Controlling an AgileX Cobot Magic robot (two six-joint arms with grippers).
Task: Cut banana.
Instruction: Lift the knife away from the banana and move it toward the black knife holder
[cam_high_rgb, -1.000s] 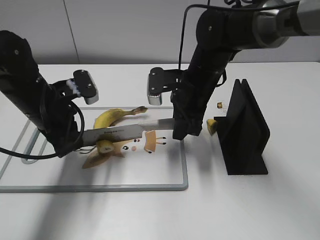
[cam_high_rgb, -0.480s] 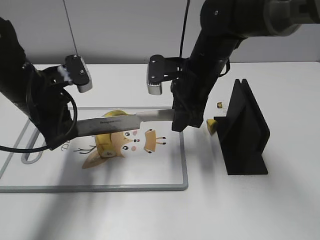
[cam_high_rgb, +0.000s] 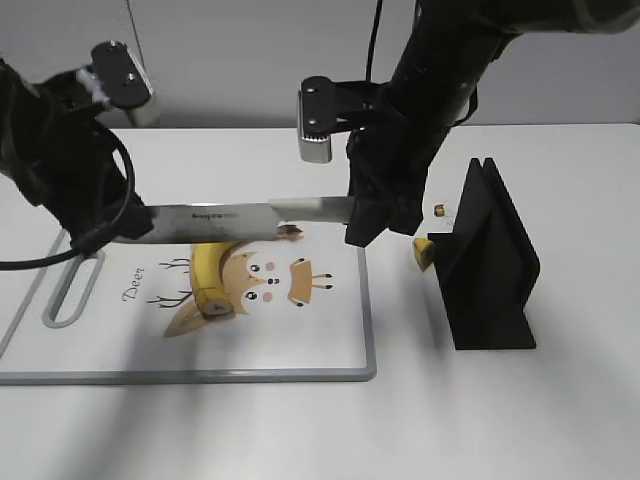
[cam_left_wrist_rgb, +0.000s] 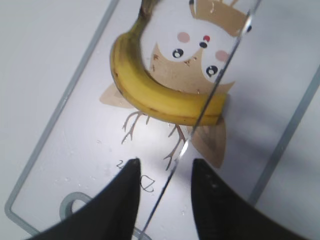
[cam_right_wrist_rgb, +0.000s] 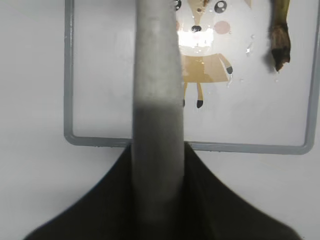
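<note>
While the exterior view takes in both arms, the desk (cam_high_rgb: 560, 420) and the full knife (cam_high_rgb: 245, 219), the wrist views give details it lacks. The left wrist view shows the whole curve of the banana (cam_left_wrist_rgb: 150, 85) lying on the cutting board (cam_left_wrist_rgb: 75, 150), with the blade seen edge-on as a thin bright line crossing its flat cut end. The right wrist view shows only the dark stem tip at the upper right, and the knife's grey spine running up the middle.

Count: one banana, one knife, one board, one black knife stand (cam_high_rgb: 490, 260), one small yellow scrap (cam_high_rgb: 424, 251) touching the stand's left face, one tiny brownish crumb (cam_high_rgb: 439, 210) behind it.

The banana lies around the board's middle, over the printed deer cartoon, under the raised blade; in the exterior view the blade hides its upper part.

The right claw (cam_right_wrist_rgb: 157, 200) pinches the knife at its handle end, dark fingers pressed on both sides. The left claw (cam_left_wrist_rgb: 165, 200) stands spread, its two black fingers either side of the blade's tip region; whether they touch it I cannot tell.

The board is white, glossy and flat, with a grey rim and rounded corners. The blade is polished steel. The stand is matt black and angular.
</note>
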